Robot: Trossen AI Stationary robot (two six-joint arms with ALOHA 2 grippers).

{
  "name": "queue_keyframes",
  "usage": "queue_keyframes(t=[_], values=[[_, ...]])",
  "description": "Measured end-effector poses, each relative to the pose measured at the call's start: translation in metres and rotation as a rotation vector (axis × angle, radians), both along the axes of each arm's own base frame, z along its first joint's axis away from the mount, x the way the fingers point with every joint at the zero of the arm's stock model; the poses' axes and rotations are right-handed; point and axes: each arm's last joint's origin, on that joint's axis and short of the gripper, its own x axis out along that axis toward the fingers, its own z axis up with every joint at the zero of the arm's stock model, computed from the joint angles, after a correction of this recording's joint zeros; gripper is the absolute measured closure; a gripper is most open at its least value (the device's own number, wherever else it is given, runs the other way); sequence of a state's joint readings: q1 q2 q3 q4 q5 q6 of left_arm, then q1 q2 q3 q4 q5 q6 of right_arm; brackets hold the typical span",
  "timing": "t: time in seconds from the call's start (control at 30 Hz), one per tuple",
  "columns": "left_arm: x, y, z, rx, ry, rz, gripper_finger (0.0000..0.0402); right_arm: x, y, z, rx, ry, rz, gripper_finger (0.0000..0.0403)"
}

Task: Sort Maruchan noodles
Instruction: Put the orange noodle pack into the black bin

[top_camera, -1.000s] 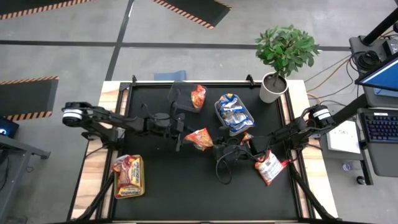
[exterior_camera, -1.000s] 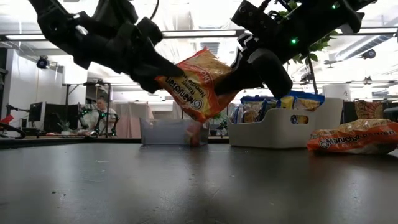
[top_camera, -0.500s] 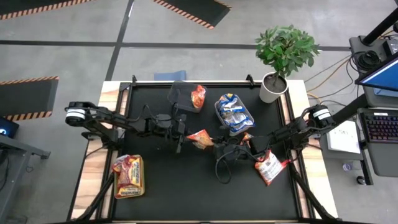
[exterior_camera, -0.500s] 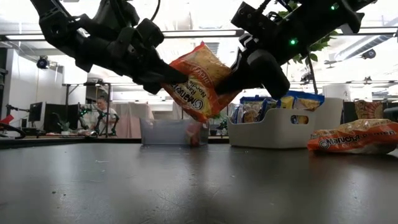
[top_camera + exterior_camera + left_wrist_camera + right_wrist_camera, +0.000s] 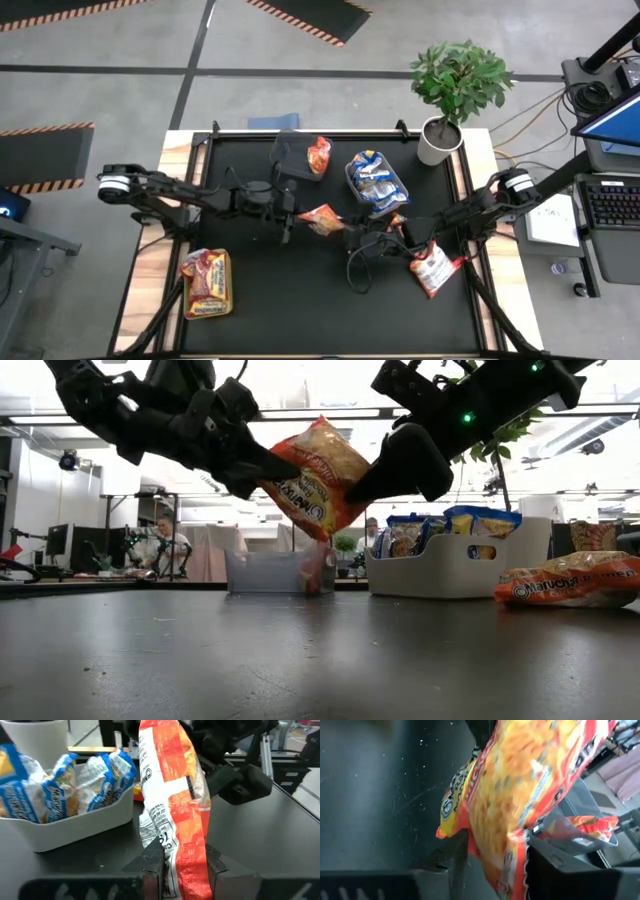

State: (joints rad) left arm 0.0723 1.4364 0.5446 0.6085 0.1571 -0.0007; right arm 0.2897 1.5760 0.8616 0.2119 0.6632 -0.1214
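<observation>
Near the centre of the high view, an orange Maruchan noodle packet (image 5: 321, 219) hung above the table, pinched by both the left gripper (image 5: 297, 214) and the right gripper (image 5: 345, 236). A clean handover probably needed one gripper to release before the other pulled away, lest the wrapper tear.

Glossy, crinkled plastic on that orange packet (image 5: 315, 475), catching the ceiling lights. The desk (image 5: 300, 310) has a matt black top, faintly scuffed, with pale wood showing at its side edges. The white bin (image 5: 455, 568) looks like smooth plastic, the clear bin (image 5: 265, 572) translucent. Both arms are matt black.
</observation>
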Motion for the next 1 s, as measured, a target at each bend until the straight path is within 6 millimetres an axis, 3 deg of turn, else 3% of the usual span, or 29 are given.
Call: queue_keyframes(t=[0.27,0.5,0.73,1.0], values=[[-0.017,0.006,0.018,0.081,0.038,0.225,0.036,-0.008,-0.006,0.013,0.034,-0.038,-0.107,0.0204],[-0.036,0.021,0.037,0.164,0.026,0.526,0.036,-0.023,-0.021,0.04,0.071,-0.117,-0.228,0.0193],[-0.056,0.064,0.047,0.185,0.073,0.829,0.0361,-0.033,-0.029,0.066,0.071,-0.196,-0.238,0.0193],[-0.059,0.124,0.061,0.129,0.331,1.008,0.0361,-0.037,-0.045,0.076,0.077,-0.235,-0.29,0.0193]])
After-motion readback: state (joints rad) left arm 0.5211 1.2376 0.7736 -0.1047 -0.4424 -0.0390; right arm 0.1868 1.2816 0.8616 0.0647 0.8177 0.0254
